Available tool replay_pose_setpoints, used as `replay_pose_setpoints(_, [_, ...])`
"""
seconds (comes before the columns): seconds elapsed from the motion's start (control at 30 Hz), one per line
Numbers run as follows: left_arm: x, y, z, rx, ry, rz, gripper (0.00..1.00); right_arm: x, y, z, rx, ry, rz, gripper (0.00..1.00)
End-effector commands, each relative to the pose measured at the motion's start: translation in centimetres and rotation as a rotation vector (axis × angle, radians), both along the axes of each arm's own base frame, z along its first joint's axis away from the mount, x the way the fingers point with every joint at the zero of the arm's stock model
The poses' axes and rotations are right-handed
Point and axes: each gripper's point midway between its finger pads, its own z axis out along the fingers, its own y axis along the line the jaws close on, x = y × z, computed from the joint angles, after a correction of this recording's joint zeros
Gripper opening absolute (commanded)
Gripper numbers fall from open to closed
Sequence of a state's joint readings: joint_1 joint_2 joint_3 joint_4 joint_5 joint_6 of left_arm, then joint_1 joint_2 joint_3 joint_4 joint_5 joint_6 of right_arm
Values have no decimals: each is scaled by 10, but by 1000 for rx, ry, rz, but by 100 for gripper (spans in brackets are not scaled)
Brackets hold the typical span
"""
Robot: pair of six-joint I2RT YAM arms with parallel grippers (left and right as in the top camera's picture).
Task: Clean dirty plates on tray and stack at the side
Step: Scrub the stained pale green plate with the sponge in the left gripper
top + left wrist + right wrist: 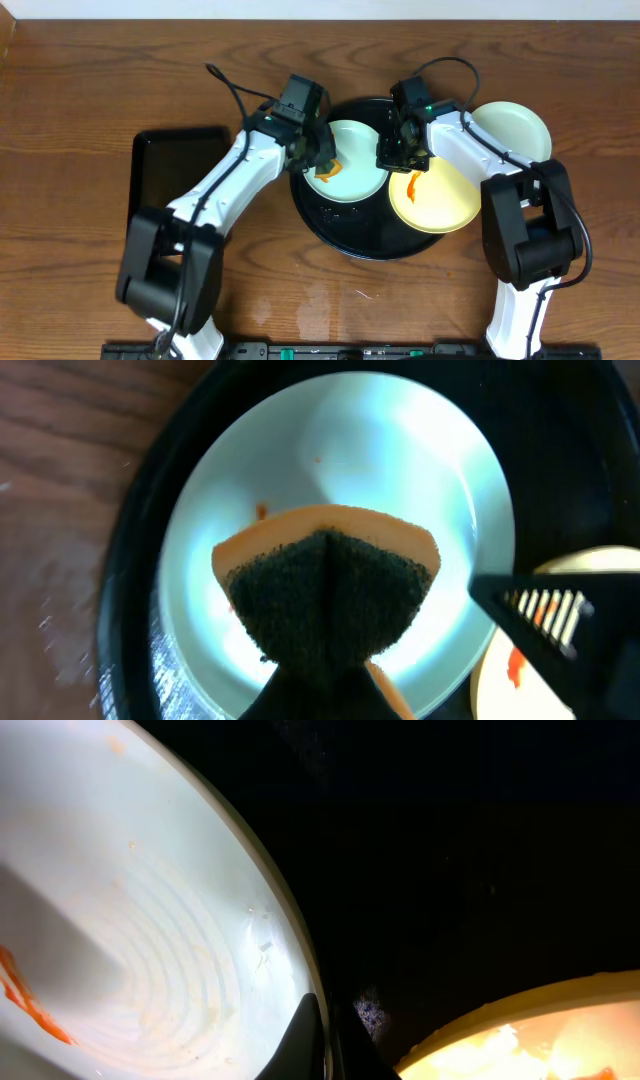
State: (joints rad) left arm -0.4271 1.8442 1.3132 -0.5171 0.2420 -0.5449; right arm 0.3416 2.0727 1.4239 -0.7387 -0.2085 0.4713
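Observation:
A pale blue plate [352, 145] lies on the round black tray [340, 228]. My left gripper [318, 160] is shut on an orange sponge with a dark scouring face [325, 585], held above this plate [400, 450]. My right gripper [392, 155] is shut on the plate's right rim [320, 1040]. The plate [150, 920] still carries an orange smear [20, 995]. A pale yellow plate [440, 200] with an orange smear lies at the tray's right side, over its rim. Another pale plate [515, 128] sits on the table to the right of the tray.
A smaller black rectangular tray [175, 165] lies on the wooden table to the left. In the left wrist view my right gripper [545, 615] shows beside the yellow plate [500, 680]. The yellow plate also shows in the right wrist view [530, 1040].

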Motion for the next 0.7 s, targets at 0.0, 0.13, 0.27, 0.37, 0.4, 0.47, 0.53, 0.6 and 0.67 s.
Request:
replay_pose_setpoints(0.0, [4,-18,-6,-19,-18,-46,8,-3,1,6,-18,-17,6,1])
replay_pose_setpoints(0.13, [10,-35,-16,-37,-43,-63,8,-2,1,6,-17,-19,6,1])
replay_pose_setpoints(0.27, [15,-42,-35,-60,-13,1,8,-2,1,6,-17,-19,6,1])
replay_pose_setpoints(0.37, [19,-43,-53,-60,9,22,8,-2,1,6,-18,-19,6,1])
replay_pose_setpoints(0.4, [18,-42,-59,-56,16,22,8,-2,1,6,-18,-19,6,1])
replay_pose_setpoints(0.47, [16,-42,-68,-46,34,21,8,-2,1,6,-18,-19,6,1])
replay_pose_setpoints(0.53, [14,-39,-78,-24,47,6,8,-2,1,6,-18,-19,6,1])
replay_pose_setpoints(0.6, [13,-29,-85,39,46,9,8,-2,1,6,-18,-19,6,1])
replay_pose_setpoints(0.67, [12,-5,-91,158,42,50,8,-2,1,6,-18,-19,7,1])
